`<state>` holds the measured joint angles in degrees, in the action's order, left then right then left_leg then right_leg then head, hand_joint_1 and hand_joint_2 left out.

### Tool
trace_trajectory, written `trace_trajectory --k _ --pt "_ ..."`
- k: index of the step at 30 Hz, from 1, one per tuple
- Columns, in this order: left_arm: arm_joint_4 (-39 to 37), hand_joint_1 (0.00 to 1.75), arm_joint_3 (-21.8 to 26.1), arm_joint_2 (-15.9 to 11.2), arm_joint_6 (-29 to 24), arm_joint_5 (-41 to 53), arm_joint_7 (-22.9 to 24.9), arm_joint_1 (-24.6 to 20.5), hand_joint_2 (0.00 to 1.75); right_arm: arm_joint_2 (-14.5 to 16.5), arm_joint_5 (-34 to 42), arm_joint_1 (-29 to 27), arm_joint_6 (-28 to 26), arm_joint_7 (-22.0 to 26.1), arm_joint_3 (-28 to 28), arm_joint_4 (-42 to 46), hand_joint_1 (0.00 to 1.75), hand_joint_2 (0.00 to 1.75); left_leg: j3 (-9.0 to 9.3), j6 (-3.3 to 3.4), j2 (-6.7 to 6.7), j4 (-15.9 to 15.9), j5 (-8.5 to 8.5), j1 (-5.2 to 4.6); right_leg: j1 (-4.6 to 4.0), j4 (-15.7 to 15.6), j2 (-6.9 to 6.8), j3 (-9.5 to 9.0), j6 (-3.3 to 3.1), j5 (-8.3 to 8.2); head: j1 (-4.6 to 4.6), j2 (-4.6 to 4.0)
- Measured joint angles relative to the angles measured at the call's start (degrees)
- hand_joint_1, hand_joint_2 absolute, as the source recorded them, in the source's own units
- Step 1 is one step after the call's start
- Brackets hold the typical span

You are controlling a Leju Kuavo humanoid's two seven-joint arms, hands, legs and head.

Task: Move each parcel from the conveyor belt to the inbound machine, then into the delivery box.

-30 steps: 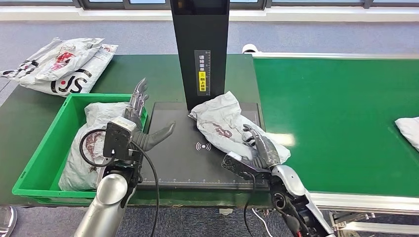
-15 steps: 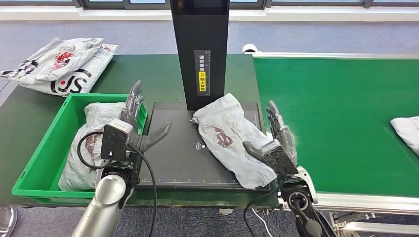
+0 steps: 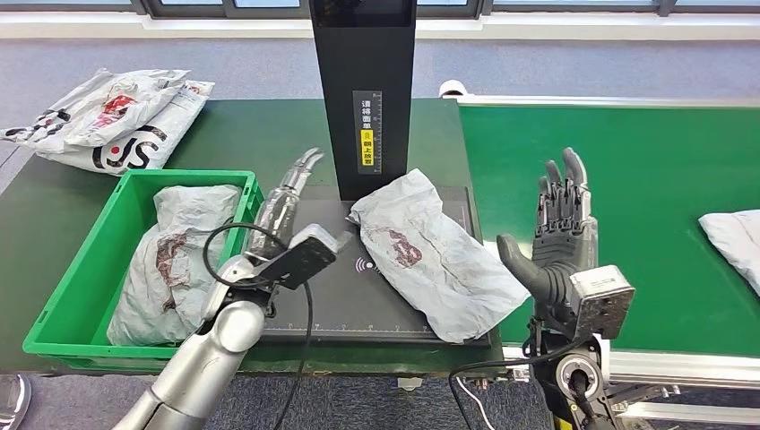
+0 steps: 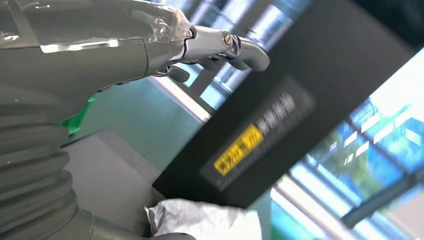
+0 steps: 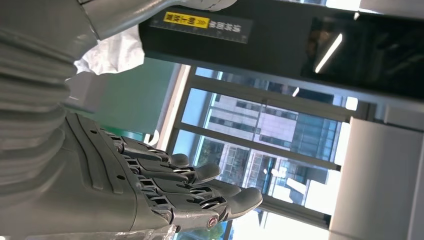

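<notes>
Letting go, right hand (image 3: 560,235) lifted clear w/ fingers spread, parcel (image 3: 432,254) left beside it on inbound machine (image 3: 314,296); left hand (image 3: 289,202), empty & apart, reached toward parcel for delivery box (image 3: 67,296).

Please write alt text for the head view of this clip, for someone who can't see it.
A crumpled grey parcel lies on the black inbound machine, with the left robot hand reaching toward it and the right robot hand raised open over the green conveyor belt. A green delivery box at left holds another parcel.
</notes>
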<state>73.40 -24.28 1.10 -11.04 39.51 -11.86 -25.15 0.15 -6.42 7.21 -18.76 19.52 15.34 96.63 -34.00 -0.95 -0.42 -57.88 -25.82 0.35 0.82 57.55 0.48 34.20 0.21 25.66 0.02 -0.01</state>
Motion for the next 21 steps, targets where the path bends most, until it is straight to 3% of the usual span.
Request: trace_trajectory --k 8,21 --pt "-12.0 0.0 -7.0 3.3 3.3 0.6 -1.9 -7.7 1.75 1.0 1.4 0.4 0.8 0.7 0.0 -0.1 0.0 1.75 -0.02 0.0 0.0 0.0 0.0 0.0 0.0 0.0 0.0 0.01 0.0 -0.01 0.01 -0.01" --pt "-26.4 0.0 -15.5 10.3 8.1 -1.4 -3.0 -14.6 1.75 1.8 3.2 3.0 0.9 0.8 0.0 -1.5 0.0 1.75 -0.05 0.01 -0.05 0.0 0.0 -0.01 0.01 0.0 -0.02 0.01 0.0 0.0 0.01 0.0"
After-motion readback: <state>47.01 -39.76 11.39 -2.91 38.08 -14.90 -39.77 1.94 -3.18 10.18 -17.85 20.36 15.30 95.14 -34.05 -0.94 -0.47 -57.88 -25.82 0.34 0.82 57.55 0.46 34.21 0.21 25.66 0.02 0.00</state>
